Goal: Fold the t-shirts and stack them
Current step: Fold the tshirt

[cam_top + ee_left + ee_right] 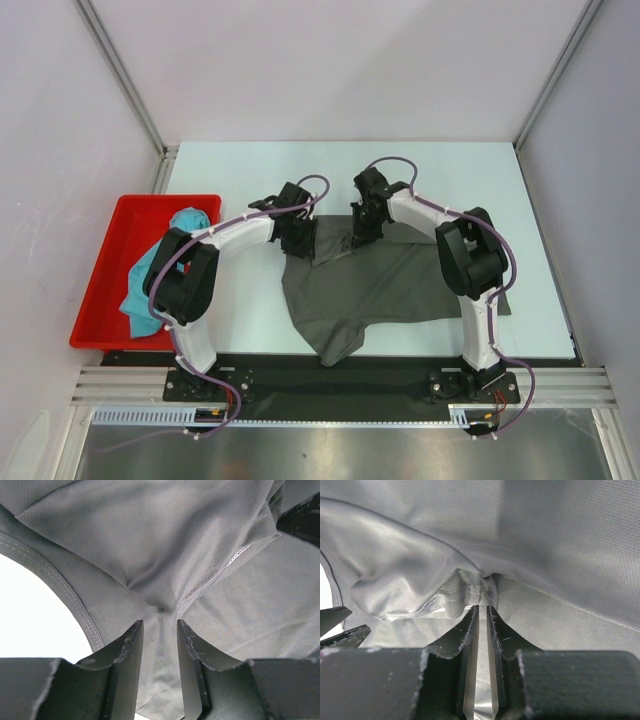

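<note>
The dark grey t-shirt (380,290) is thin, light knit cloth, limp and with no stiffness of its own. It will likely sag and drag wherever it is not held, and a single pinch will bunch it into a rope. The best holds look like the seamed parts, the hem, shoulders and collar, where doubled cloth gives the fingers something to bite. The two holds should be well apart so the edge between them stays straight.

It lies crumpled across the middle of the desk (420,175). Its body spreads toward the right edge and one rumpled tail reaches the near edge. The weave is fine and matte, with pale stitching along the seams.

Both arms meet at the side of the shirt nearest the far edge. The right end effector (482,607) is closed to a sliver on a puckered seam of the grey shirt. The left end effector (160,625) has its fingers a little apart with cloth lying beneath them, and it is not clamping.

The teal t-shirt (187,222) is heaped unfolded in the red tray (110,262) at the left edge, stretching toward the tray's near side.
</note>
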You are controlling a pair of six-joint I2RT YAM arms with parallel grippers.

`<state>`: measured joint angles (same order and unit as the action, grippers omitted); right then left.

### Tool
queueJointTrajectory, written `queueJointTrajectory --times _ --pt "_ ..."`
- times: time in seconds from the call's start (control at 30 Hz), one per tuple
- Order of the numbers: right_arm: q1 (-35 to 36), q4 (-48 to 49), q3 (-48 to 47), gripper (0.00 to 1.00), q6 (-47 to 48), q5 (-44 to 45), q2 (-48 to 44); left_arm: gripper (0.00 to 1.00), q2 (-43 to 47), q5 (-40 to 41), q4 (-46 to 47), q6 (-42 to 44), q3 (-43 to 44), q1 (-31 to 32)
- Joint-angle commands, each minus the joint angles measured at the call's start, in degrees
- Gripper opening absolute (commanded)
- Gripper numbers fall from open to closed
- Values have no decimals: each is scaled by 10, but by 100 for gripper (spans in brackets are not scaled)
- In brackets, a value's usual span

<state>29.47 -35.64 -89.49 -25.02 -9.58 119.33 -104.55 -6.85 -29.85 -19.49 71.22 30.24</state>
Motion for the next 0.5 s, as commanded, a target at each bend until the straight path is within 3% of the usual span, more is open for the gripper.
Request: queueJointTrajectory --times 0.0,0.47 --pt "-1 15 -23 17 -10 -10 7 38 33 -6 13 -6 -8 2" --pt "-7 24 -19 21 -16 -28 27 38 31 -7 15 -9 -9 3"
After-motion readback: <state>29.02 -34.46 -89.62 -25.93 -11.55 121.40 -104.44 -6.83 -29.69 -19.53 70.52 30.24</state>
